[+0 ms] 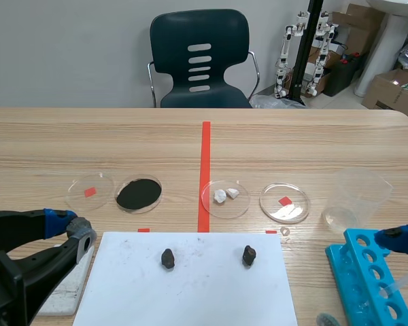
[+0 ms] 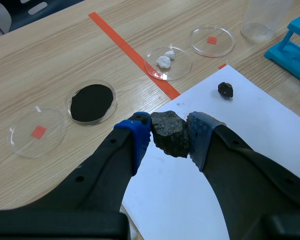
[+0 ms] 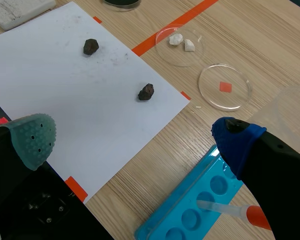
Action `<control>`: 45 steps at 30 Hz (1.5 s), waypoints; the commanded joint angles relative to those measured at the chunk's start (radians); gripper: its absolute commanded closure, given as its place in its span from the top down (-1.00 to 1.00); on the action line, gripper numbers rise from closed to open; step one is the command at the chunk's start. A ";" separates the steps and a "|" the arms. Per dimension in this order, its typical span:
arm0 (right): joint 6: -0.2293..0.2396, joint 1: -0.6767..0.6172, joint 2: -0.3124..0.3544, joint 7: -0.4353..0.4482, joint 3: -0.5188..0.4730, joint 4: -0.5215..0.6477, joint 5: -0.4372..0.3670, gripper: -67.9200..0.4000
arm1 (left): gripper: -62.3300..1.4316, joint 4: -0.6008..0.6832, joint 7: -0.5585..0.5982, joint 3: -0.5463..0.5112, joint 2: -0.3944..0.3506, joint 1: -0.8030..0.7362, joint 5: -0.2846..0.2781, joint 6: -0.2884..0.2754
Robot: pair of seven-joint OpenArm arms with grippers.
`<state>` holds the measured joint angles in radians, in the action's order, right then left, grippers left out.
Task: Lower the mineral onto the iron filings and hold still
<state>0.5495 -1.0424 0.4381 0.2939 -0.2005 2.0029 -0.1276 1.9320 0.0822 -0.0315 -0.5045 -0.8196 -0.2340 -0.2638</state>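
My left gripper is shut on a dark rough mineral, pressed between its blue pads. In the scene view this left gripper hangs over the table's near left, at the white paper's left corner. The dish of black iron filings lies ahead of it, on the bare wood. Two smaller dark minerals rest on the paper. My right gripper stands open with nothing in it, above the blue rack at the near right.
An empty lidded dish with a red square lies left of the filings. Right of the tape line are a dish with white lumps, another red-square dish and a clear beaker. A pipette lies on the rack.
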 commanded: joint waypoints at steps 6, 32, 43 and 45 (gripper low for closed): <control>-0.001 -0.002 0.000 0.018 0.003 0.014 -0.011 1.00 | -0.54 0.012 0.018 -0.003 0.003 0.003 -0.008 0.000; -0.001 -0.002 0.000 0.018 0.003 0.014 -0.011 1.00 | -0.54 0.012 -0.024 -0.001 0.006 0.110 -0.008 -0.007; -0.001 -0.002 0.000 0.018 0.003 0.014 -0.011 1.00 | -0.54 -0.045 -0.335 0.130 0.127 0.416 -0.061 -0.013; -0.001 -0.002 0.000 0.018 0.003 0.014 -0.011 1.00 | -0.54 -0.095 -0.424 0.149 0.179 0.494 -0.061 0.011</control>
<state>0.5495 -1.0424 0.4381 0.2935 -0.2005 2.0029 -0.1276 1.8565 -0.3424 0.1181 -0.3485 -0.3481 -0.2882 -0.2668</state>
